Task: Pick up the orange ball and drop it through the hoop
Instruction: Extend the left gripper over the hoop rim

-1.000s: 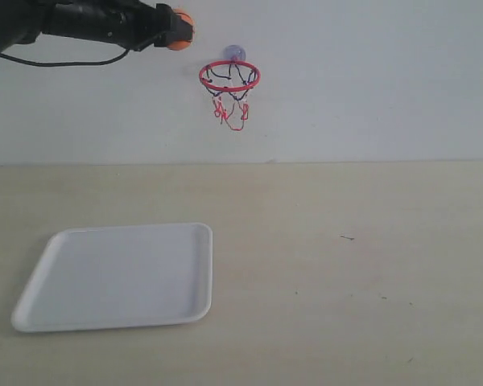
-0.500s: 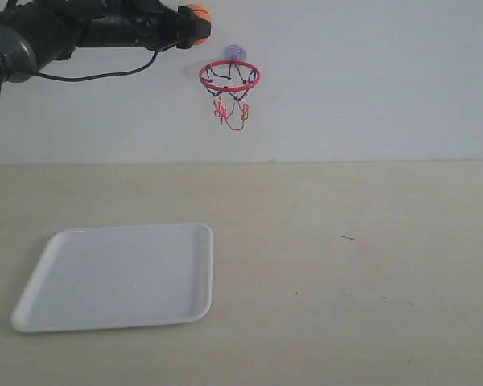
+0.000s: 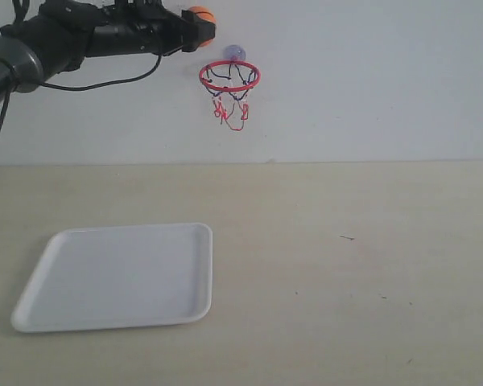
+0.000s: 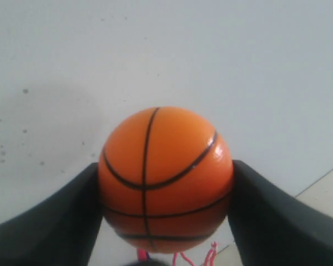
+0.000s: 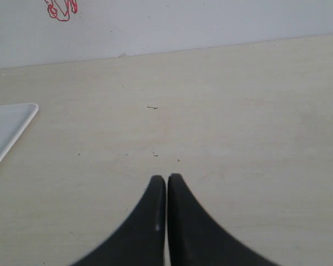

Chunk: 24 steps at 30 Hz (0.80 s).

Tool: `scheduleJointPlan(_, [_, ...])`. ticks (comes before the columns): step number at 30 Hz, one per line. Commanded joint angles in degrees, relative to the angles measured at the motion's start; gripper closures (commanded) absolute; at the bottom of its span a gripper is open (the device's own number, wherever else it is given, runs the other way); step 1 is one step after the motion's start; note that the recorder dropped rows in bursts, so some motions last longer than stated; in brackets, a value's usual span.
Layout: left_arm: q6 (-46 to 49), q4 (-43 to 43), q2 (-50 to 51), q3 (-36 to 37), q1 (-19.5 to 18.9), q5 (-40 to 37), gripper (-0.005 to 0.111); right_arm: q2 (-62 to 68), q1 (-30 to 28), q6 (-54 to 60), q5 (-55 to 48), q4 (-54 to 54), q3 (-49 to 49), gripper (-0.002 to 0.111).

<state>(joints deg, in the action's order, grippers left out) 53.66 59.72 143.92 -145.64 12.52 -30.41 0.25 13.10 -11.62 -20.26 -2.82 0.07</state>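
Reaches high and nearly level with the left arm [image 3: 64,36], left gripper [image 3: 197,28] clamped on the orange ball [image 4: 165,166] between both fingers. Holds the right gripper [image 5: 166,180] with fingertips pressed together.

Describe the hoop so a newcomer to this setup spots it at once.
Look high on the white wall behind the table, left of the exterior view's middle. The hoop sticks there by a suction cup, just below and right of the orange ball in the left gripper. It alone is a red ring with a net dangling beneath.
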Motion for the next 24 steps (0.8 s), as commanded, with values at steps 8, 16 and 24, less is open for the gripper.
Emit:
scheduleJointPlan(8, [4.9,2.7,0.7,-0.3,1.2,-5.2,0.103,-0.3,0.1,0.2,0.7,-0.5,-0.1,0.108])
scheduleJointPlan(16, [8.3,4.4,0.8,-0.3,1.2,-4.8,0.102,-0.3,0.1,0.2,0.7,-0.5,-0.1,0.108])
scheduleJointPlan(24, [12.2,8.2,1.2,-0.3,1.2,-5.5,0.054,-0.3,0.1,0.2,0.7,-0.5,-0.1,0.108])
